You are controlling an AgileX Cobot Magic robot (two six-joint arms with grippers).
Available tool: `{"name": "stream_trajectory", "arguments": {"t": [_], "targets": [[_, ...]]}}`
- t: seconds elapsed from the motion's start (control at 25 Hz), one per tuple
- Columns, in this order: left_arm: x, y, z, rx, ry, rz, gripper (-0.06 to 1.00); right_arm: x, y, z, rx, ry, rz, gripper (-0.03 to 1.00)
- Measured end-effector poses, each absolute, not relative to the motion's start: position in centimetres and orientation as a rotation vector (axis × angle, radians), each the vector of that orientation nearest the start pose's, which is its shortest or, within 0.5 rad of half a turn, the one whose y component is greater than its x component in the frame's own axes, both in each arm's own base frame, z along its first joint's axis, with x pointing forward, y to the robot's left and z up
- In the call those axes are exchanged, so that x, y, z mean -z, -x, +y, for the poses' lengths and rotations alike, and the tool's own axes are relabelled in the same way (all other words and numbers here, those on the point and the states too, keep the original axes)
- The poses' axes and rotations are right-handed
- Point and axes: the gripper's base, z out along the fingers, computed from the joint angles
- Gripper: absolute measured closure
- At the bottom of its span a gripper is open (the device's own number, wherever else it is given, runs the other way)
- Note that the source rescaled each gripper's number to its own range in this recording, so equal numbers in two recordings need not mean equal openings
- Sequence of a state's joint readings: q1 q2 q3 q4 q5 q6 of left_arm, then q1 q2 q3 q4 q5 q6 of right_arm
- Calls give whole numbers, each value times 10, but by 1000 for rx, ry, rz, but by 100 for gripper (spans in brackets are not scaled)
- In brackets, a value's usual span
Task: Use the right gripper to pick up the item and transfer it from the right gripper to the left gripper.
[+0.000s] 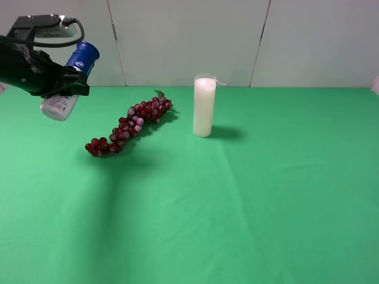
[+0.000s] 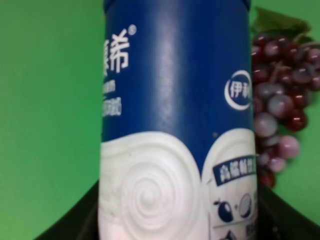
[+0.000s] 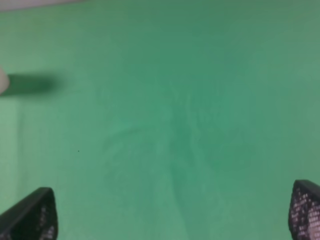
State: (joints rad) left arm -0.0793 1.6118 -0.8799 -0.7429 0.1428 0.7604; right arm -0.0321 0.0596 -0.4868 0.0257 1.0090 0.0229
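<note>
Up at the far left of the exterior view, the left gripper [image 1: 64, 83] has the item [image 1: 70, 81] pinched across its middle, lifted clear off the tabletop [image 1: 249, 195]. The bottle hangs tilted, blue cap up toward the back wall, white base down toward the left edge of the cloth. In the left wrist view the bottle [image 2: 175, 120] fills nearly everything, blue band above, white swirl below, with black gripper parts just showing at either side of its base.

The right gripper [image 3: 170, 222] shows only in its own wrist view: 2 dark fingertips [image 3: 32, 217] set far apart at the corners, spread wide, nothing between them but green cloth. It does not appear in the exterior view.

On the tabletop, the grapes [image 1: 127, 127] lie in a diagonal string just right of and below the held bottle, not touching it; they show again behind the bottle in the left wrist view [image 2: 280, 95]. The candle [image 1: 204, 106] stands upright right of the grapes, a gap between them, near the back edge.

The whole right half and the near stretch of the green cloth lie open.
</note>
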Motion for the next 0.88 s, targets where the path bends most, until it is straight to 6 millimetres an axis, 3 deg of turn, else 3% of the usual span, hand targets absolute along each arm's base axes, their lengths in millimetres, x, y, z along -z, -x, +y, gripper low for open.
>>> {"name": "stream_trajectory", "arguments": {"t": [0.88], "targets": [[-131, -348, -8, 13, -43, 2468, 94, -278, -8, 2, -25, -58, 2064, -3]]}}
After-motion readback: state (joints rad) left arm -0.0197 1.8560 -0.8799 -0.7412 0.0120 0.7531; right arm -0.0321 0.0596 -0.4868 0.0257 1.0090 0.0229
